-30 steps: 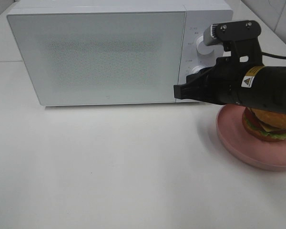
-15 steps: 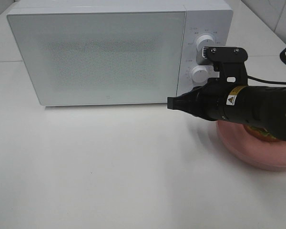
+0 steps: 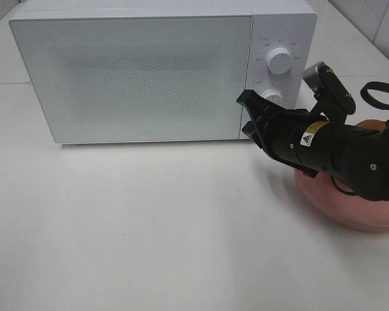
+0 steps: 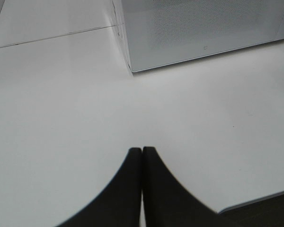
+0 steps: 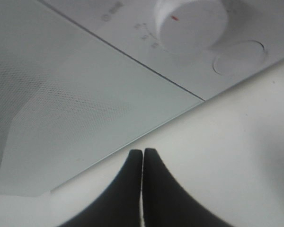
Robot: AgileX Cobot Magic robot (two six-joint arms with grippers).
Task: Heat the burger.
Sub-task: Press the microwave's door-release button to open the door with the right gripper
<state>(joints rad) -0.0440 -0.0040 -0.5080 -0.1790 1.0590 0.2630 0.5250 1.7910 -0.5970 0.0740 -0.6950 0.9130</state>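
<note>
1. Presently, the right gripper [image 3: 246,114] is fully closed and empty, tips near the microwave door [image 3: 136,71] lower corner, likely positioned to open it.
2. The burger [image 3: 371,124] rests on the pink plate [image 3: 350,217], mostly hidden behind that arm.

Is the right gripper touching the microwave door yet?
Apart. In the right wrist view the shut right gripper ends short of the microwave door, with a strip of table showing between them.
</note>
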